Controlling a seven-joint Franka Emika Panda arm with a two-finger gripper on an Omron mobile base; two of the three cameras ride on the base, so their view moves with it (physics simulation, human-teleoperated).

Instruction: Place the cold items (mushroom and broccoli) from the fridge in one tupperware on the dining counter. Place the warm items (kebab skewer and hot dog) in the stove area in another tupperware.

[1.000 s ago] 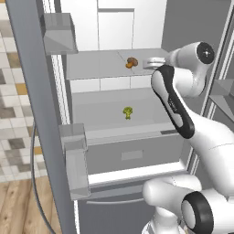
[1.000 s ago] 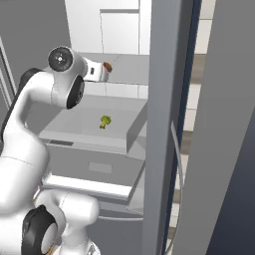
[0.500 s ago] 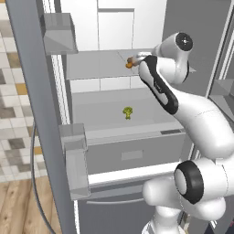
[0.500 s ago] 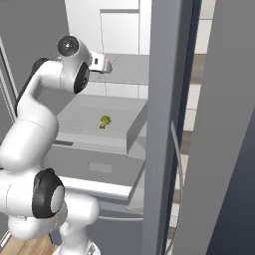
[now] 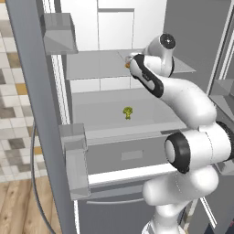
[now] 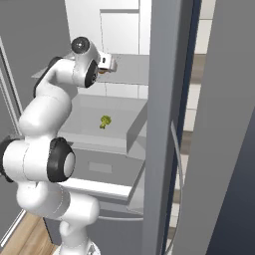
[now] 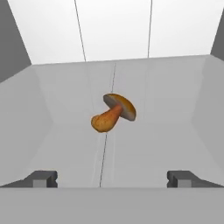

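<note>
A: So, where's the mushroom sitting?

B: On the upper fridge shelf, lying on its side. In the hand view the brown cap points up and to the right, the orange stem down and to the left, with white back panels behind it. A sliver of orange shows by the arm's wrist in the left base view.

A: And the gripper?

B: Spread wide, holding nothing. Its two dark fingertips stand far apart at the bottom of the hand view, and the mushroom lies beyond them, roughly centred in the gap, not touching either one.

A: The broccoli?

B: One level down, a small green piece alone near the middle of the lower shelf. From the right base view it sits above and right of the arm's elbow.

A: Anything around that?

B: The fridge door stands open on the left with clear door bins, and wood floor shows beneath it.
</note>
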